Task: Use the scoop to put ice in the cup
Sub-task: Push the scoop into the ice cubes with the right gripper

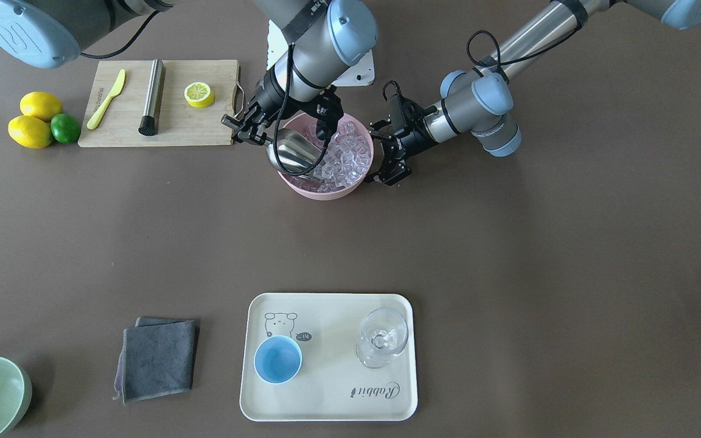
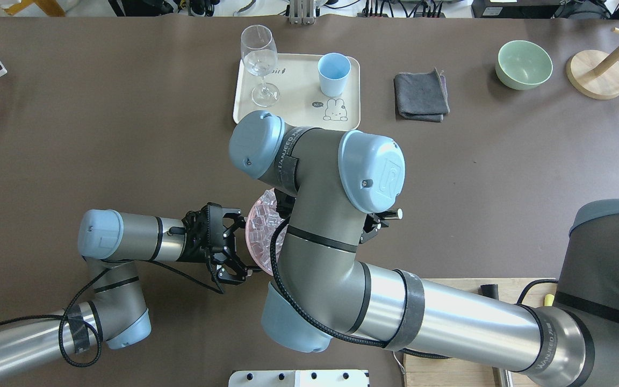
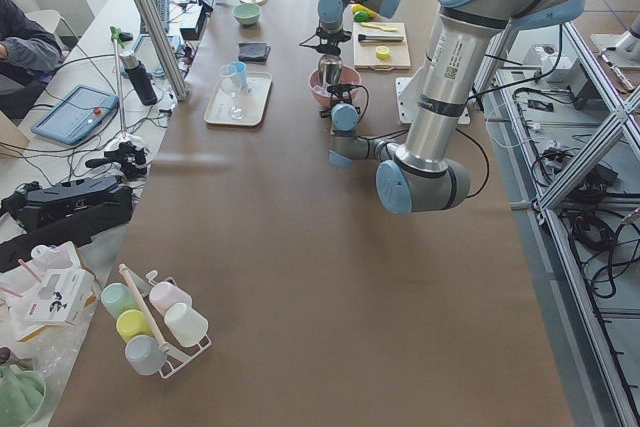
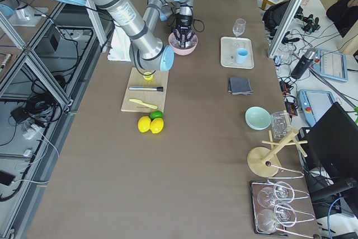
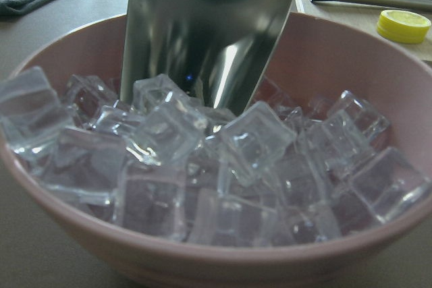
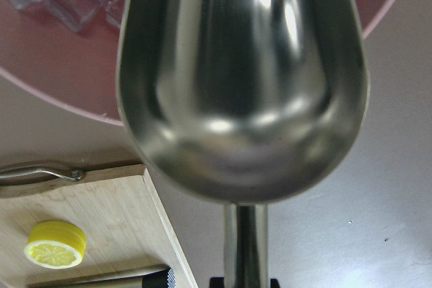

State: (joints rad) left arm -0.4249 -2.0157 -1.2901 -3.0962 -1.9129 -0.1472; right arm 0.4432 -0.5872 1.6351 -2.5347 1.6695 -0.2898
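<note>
At the middle of the table in the front-facing view, the ice (image 1: 348,159) fills a pink bowl (image 1: 326,190). The scoop (image 1: 292,155) tilts tip-down into the cubes on the bowl's 9 o'clock side. The right gripper (image 1: 248,131) is clamped on the scoop's handle, at 10 o'clock from the bowl. The left gripper (image 1: 381,154) sits just beside the rim at 3 o'clock with its fingers spread wide. Well apart at 6 o'clock, the cup (image 1: 277,360) stands upright on a cream tray (image 1: 326,413), with a stemmed glass (image 1: 382,344) at its 3 o'clock.
</note>
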